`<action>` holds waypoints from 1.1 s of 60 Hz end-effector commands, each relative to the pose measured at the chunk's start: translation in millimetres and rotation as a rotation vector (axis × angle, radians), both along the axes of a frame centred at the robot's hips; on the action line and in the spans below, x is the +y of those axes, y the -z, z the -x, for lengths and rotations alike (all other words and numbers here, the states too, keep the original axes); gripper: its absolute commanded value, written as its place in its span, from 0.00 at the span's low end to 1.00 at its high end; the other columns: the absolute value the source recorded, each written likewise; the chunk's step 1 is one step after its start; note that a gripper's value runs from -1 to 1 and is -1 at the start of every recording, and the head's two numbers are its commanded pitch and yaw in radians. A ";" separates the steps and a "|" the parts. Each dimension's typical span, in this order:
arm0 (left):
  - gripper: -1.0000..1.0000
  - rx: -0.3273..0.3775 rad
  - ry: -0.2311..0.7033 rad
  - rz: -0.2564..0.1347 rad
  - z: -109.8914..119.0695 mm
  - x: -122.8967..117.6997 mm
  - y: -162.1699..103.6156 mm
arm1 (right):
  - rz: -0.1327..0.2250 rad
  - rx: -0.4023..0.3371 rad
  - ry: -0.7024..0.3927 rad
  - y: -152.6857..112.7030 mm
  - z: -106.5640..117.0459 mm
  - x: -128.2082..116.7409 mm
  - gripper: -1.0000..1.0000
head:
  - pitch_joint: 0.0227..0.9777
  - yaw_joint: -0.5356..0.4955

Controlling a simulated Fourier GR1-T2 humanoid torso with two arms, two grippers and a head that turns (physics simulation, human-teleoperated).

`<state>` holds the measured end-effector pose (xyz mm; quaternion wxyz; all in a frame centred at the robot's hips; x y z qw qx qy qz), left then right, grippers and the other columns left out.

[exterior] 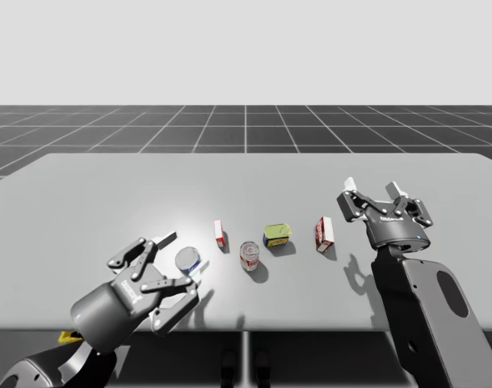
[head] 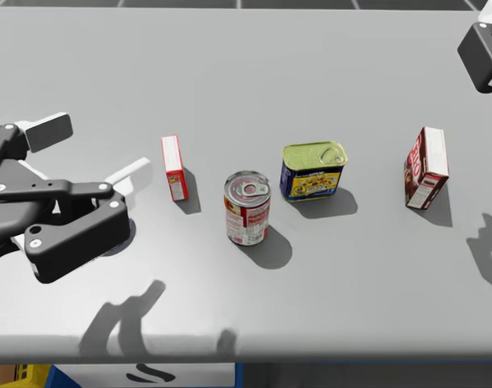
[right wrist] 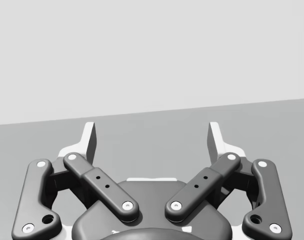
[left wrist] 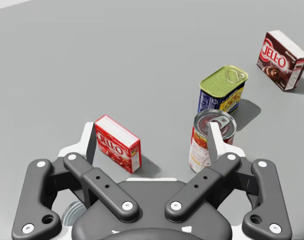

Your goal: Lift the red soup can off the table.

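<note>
The red soup can point(head: 247, 208) stands upright near the middle of a grey bench point(head: 310, 65), closer to the near edge than the far one. Its long axis runs straight up and its pull-tab lid faces the ceiling. Bare bench surrounds it on every side, and nothing touches it.

A small red box point(head: 174, 167) stands on edge near the can's left, slightly further back. A blue rectangular can with a green top point(head: 313, 170) sits near its right, also slightly further back. Further right, well apart, a dark red box point(head: 426, 168) stands upright. Behind this row the bench runs wide and bare to its far edge.

My left end effector point(left wrist: 152, 141) hovers to the left of the soup can with its fingers spread apart, gripping nothing. The small red box lies ahead between them, and the soup can lies ahead of one finger. In the high view a silver-topped blue can point(exterior: 189, 260) sits close under these fingers.

My right end effector point(right wrist: 152, 137) hangs beyond the dark red box, fingers spread apart with nothing between them.
</note>
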<state>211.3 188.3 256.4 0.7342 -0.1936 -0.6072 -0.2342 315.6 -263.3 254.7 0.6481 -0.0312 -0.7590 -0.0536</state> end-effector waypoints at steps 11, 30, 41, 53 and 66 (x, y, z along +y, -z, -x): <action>0.00 0.096 0.119 -0.037 15.1 -11.8 39.3 | -0.001 -0.001 -0.008 0.3 -1.2 0.8 0.00 | 0.89 0.51; 0.00 0.148 0.179 -0.022 -9.7 -41.6 82.9 | 0.014 -0.011 -0.008 -0.2 -0.1 3.5 0.00 | 0.89 0.51; 0.00 0.153 0.199 -0.057 -20.7 -67.2 92.8 | 0.016 -0.013 -0.005 -0.3 0.5 3.6 0.00 | 0.89 0.50; 0.00 0.173 0.180 -0.073 -32.7 -87.0 99.0 | 0.018 -0.016 -0.003 -0.5 0.8 3.0 0.00 | 0.88 0.50; 0.00 0.175 0.117 -0.102 -46.4 -102.4 102.9 | 0.020 -0.018 0.000 -0.8 0.9 2.7 0.00 | 0.88 0.50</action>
